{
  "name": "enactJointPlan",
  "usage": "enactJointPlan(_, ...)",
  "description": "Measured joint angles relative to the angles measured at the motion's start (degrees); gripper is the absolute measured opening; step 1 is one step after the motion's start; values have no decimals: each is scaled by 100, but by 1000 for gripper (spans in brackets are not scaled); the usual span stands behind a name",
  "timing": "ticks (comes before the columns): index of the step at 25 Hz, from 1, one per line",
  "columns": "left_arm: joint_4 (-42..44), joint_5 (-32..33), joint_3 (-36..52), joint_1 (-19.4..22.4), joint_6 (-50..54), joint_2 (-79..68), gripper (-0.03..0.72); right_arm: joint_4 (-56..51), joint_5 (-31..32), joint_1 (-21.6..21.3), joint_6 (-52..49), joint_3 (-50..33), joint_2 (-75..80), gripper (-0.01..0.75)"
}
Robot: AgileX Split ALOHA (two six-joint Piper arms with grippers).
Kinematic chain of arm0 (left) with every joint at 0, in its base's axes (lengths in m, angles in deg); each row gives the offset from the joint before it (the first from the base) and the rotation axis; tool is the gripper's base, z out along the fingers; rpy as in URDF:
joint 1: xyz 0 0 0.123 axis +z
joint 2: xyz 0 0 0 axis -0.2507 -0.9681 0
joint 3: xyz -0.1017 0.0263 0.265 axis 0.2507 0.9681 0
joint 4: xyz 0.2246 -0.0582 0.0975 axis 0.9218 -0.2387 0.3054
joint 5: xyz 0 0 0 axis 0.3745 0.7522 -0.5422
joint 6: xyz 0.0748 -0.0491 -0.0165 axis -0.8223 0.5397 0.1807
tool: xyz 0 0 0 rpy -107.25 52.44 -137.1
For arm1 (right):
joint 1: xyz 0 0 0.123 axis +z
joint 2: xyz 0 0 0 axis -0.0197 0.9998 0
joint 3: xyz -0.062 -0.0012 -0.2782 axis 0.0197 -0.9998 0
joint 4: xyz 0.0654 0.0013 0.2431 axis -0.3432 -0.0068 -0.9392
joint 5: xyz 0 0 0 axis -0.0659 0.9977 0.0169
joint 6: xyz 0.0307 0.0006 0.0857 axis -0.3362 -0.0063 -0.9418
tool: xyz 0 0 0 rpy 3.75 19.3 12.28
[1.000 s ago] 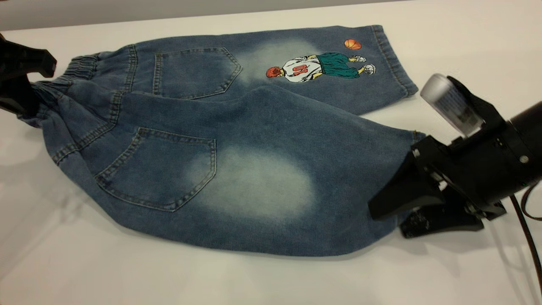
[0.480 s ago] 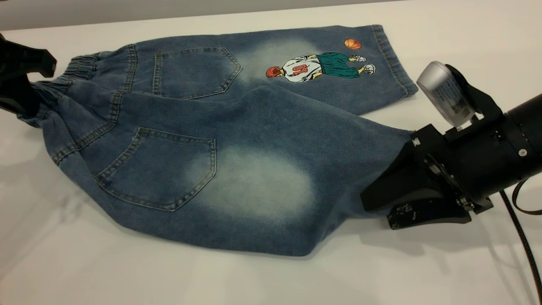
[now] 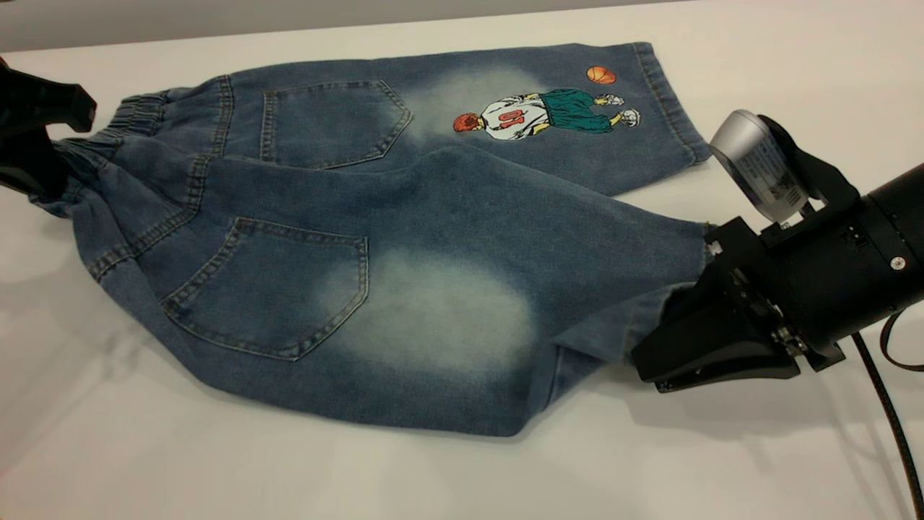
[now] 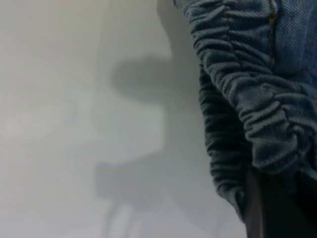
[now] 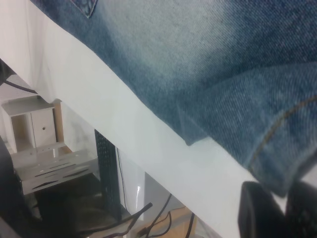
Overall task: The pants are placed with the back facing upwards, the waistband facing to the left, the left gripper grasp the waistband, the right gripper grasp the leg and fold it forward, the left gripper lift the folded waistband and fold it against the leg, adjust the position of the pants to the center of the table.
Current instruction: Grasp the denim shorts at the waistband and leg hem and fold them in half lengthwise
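The blue denim pants point(image 3: 404, 217) lie back up on the white table point(image 3: 289, 469), with the elastic waistband point(image 3: 137, 112) to the left. My left gripper point(image 3: 43, 162) sits at the far left edge, shut on the waistband's near end. In the left wrist view the gathered waistband point(image 4: 247, 99) runs into a dark finger point(image 4: 277, 213). My right gripper point(image 3: 660, 365) is shut on the hem of the leg point(image 3: 447, 310) with the pale oval, and the hem is raised and curled. In the right wrist view the leg point(image 5: 223, 59) ends between the black fingers point(image 5: 260, 213).
The other leg, with its basketball-player cartoon point(image 3: 541, 115), lies flat at the back. The right arm's black cable point(image 3: 891, 412) trails over the table at the right. Past the table's front edge stand a white shelf unit point(image 5: 34, 129) and loose cables point(image 5: 148, 218).
The right gripper's jaws went from open around the leg hem to shut on it. The hem has lifted and its near corner has folded under. The left gripper has stayed still.
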State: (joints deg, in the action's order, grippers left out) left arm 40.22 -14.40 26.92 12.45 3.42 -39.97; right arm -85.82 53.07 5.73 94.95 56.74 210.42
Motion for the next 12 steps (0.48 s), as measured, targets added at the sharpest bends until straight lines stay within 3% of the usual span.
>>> enactJointPlan(7, -5, 11, 0, 0, 0, 0, 78, -151, 0, 0, 90, 0, 0, 322)
enactJointPlan(12, -5, 11, 0, 0, 0, 0, 78, -155, 0, 0, 92, 0, 0, 337)
